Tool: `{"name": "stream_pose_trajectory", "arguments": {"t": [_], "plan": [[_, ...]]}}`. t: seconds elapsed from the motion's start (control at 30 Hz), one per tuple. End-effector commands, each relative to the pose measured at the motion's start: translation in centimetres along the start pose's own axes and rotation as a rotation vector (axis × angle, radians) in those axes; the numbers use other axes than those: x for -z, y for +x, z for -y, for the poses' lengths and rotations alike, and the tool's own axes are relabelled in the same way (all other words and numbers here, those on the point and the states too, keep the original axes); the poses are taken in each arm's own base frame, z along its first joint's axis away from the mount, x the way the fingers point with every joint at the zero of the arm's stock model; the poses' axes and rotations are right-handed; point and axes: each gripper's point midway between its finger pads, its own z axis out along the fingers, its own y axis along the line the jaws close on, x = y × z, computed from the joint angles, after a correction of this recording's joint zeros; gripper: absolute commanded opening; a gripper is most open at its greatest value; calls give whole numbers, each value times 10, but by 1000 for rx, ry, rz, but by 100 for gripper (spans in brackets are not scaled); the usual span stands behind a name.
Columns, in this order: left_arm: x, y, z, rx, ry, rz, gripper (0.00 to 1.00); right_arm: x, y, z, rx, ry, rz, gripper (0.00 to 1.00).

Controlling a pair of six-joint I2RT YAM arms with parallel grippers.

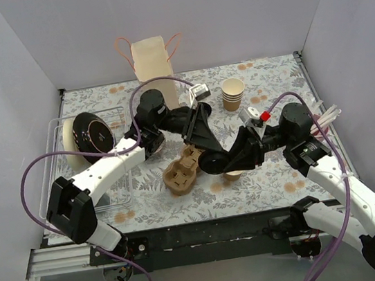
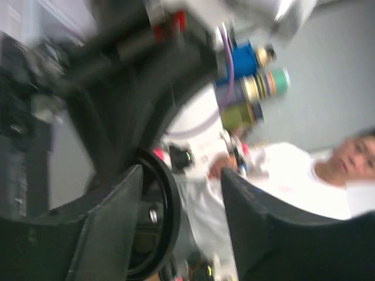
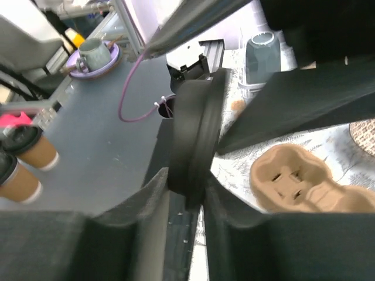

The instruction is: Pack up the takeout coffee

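My right gripper (image 3: 186, 190) is shut on the rim of a round black plastic lid (image 3: 193, 140), held on edge well above the table. In the top view this lid (image 1: 213, 163) hangs between the two grippers, right of the brown pulp cup carrier (image 1: 183, 170). A bit of tan paper cup (image 1: 233, 174) peeks out under my right gripper (image 1: 232, 156); the lid is not on it. My left gripper (image 2: 181, 181) is open, its jaws set wide, with the lid (image 2: 161, 216) close against its left finger. In the top view the left gripper (image 1: 205, 145) points at the lid.
A cream paper bag (image 1: 152, 61) with handles stands at the back. A stack of lidless paper cups (image 1: 233, 93) is at the back right. A clear bin (image 1: 57, 131) on the left holds a black disc and a cream plate. Wrapped straws (image 1: 325, 117) lie at the right edge.
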Motion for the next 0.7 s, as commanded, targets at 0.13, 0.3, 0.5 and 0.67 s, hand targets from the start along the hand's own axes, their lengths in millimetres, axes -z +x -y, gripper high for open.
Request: {"name": "stream_pose_trajectory", "arguments": {"t": [0.13,0.3,0.5,0.67], "plan": [[56,-131,-46,-238,-431,491,65,-1,-5,12,-363,163,44,25],[87,-152,-92,-267,-700,580,63,9,-4,28,-473,309,67,25],[114,-129,-105,-444,-871,634,62,37,27,33,-700,410,73,24],[108,-99,-127,-576,-932,522,62,53,52,34,-823,400,85,24]]}}
